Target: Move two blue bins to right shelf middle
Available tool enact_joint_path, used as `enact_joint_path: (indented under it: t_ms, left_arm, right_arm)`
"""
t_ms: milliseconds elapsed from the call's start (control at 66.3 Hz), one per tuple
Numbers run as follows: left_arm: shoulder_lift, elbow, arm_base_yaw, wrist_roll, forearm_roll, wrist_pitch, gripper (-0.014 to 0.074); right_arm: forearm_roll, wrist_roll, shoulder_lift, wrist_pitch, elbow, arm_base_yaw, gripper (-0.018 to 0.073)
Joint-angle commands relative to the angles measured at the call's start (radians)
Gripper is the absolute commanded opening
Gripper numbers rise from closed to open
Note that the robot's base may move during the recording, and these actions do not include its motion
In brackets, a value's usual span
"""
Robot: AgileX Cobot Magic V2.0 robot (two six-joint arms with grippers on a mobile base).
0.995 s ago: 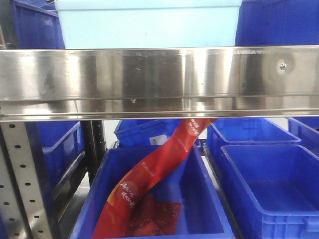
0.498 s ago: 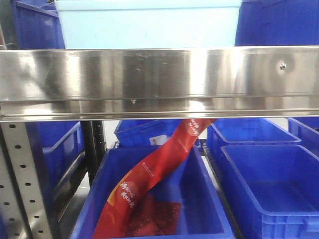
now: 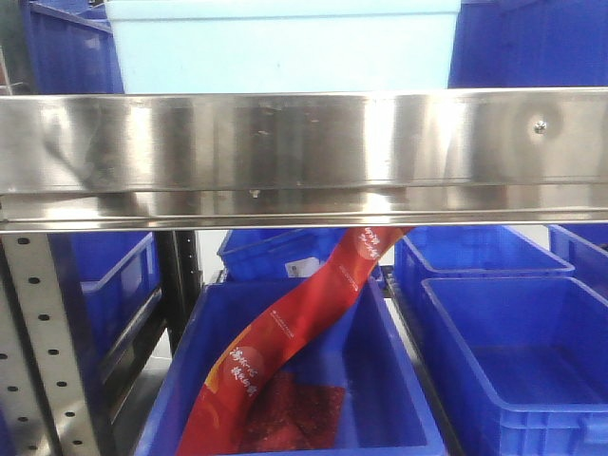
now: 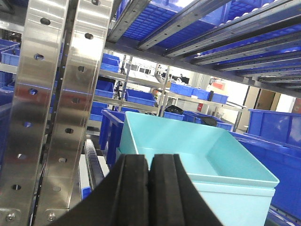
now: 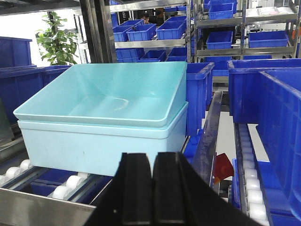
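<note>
Front view: two nested pale-blue bins (image 3: 280,46) sit above the steel shelf rail (image 3: 304,157); left wrist: the left gripper (image 4: 149,181), pads pressed together, faces their corner; right wrist: the right gripper (image 5: 153,181), likewise closed empty, faces their long side on rollers (image 5: 66,186).

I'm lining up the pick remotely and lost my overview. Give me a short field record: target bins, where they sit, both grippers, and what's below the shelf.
target: two light-blue bins, nested one inside the other, both empty
support: roller track on the upper shelf level
shelf edge: steel front rail, bins just behind it
left gripper: jaws closed, holding nothing, short of the bins
right gripper: jaws closed, holding nothing, short of the bins
neighbours: dark blue bins to the right of the target
below shelf: dark blue bin holding a red package
</note>
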Motion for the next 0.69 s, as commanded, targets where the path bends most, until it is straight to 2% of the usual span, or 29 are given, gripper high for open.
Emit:
enact_joint_path:
  t_ms: [0, 90, 196, 317, 437, 573, 679]
  left_arm:
    - [-0.003, 0.0, 0.005, -0.002, 0.002, -0.016, -0.0111]
    - [-0.003, 0.0, 0.005, -0.002, 0.002, -0.016, -0.0111]
    - [-0.003, 0.0, 0.005, -0.002, 0.002, -0.016, -0.0111]
    - [-0.003, 0.0, 0.005, -0.002, 0.002, -0.016, -0.0111]
    - [-0.003, 0.0, 0.005, -0.002, 0.002, -0.016, -0.0111]
    - [-0.003, 0.0, 0.005, -0.002, 0.002, -0.016, -0.0111]
    - [-0.003, 0.0, 0.005, -0.002, 0.002, -0.016, -0.0111]
  right_arm:
    - [-0.009, -0.007, -0.012, -0.025, 0.007, -0.005, -0.0165]
    - [-0.023, -0.016, -0.062, -0.11, 0.059, -0.072, -0.0165]
    - [-0.028, -0.144, -0.16, -0.217, 0.173, -0.167, -0.0165]
    - [-0.028, -0.164, -0.275, -0.155, 0.292, -0.237, -0.0165]
    - [-0.028, -0.164, -0.35, -0.129, 0.399, -0.273, -0.0165]
    - [-0.033, -0.162, -0.417, -0.109, 0.488, -0.276, -0.0165]
    - [-0.043, -0.114, -0.486, -0.112, 0.557, -0.276, -0.0165]
